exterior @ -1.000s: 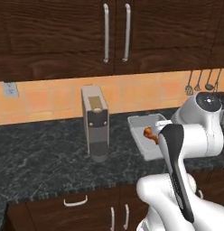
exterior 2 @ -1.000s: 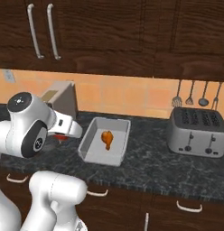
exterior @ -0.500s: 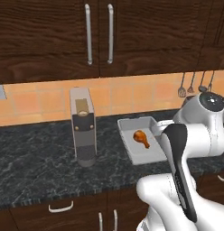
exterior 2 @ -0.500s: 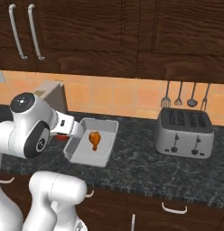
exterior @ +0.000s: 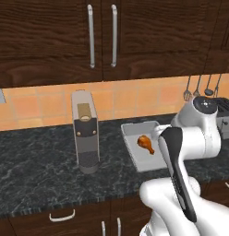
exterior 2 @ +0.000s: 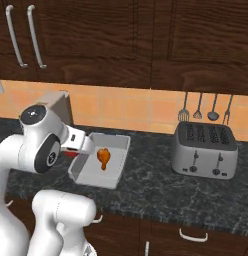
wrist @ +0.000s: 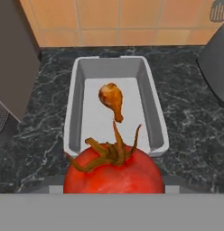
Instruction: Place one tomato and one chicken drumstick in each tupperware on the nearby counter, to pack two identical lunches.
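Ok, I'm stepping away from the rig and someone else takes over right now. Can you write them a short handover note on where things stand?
Gripper: the fingertips are hidden behind the tomato, which sits right at the hand, so it looks carried; I cannot confirm the grip itself.
Tupperware: one tray on the black counter, between the coffee machine and the toaster. A chicken drumstick already lies inside it.
Done: the drumstick is in this tray.
Left: lower the tomato into this tray beside the drumstick, then fill a second tray with one tomato and one drumstick.
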### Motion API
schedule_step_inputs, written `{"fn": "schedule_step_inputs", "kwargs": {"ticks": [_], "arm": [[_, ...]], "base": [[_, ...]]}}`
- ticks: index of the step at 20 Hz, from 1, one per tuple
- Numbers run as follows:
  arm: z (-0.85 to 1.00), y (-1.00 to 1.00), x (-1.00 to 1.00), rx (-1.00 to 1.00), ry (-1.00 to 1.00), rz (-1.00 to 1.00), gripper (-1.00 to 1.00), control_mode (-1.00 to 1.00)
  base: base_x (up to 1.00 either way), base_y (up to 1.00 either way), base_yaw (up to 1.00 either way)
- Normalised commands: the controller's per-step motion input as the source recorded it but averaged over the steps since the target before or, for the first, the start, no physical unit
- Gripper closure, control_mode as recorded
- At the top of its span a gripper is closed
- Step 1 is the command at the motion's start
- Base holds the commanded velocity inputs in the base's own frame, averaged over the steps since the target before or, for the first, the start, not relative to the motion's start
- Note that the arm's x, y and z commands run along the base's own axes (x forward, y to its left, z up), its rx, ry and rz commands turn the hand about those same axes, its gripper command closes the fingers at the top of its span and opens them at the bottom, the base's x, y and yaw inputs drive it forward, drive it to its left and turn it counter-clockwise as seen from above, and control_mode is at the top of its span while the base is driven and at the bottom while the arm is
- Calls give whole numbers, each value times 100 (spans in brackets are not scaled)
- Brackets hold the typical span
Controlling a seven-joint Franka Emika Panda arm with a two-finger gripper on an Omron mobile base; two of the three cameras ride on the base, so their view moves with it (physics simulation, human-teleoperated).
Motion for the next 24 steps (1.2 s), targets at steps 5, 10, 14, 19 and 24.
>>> {"fn": "schedule_step_inputs", "kwargs": {"ticks": [5,10,14,19,24], "arm": [[-53,6,75,0,8,0,100,-100],[-73,0,100,0,31,0,100,-100],[-65,1,100,2,32,0,100,-100],[-48,3,95,8,17,0,100,-100],[-60,0,73,0,10,-2,100,-100]], "base": [[0,0,0],[0,0,0],[0,0,0],[0,0,0],[0,0,0]]}}
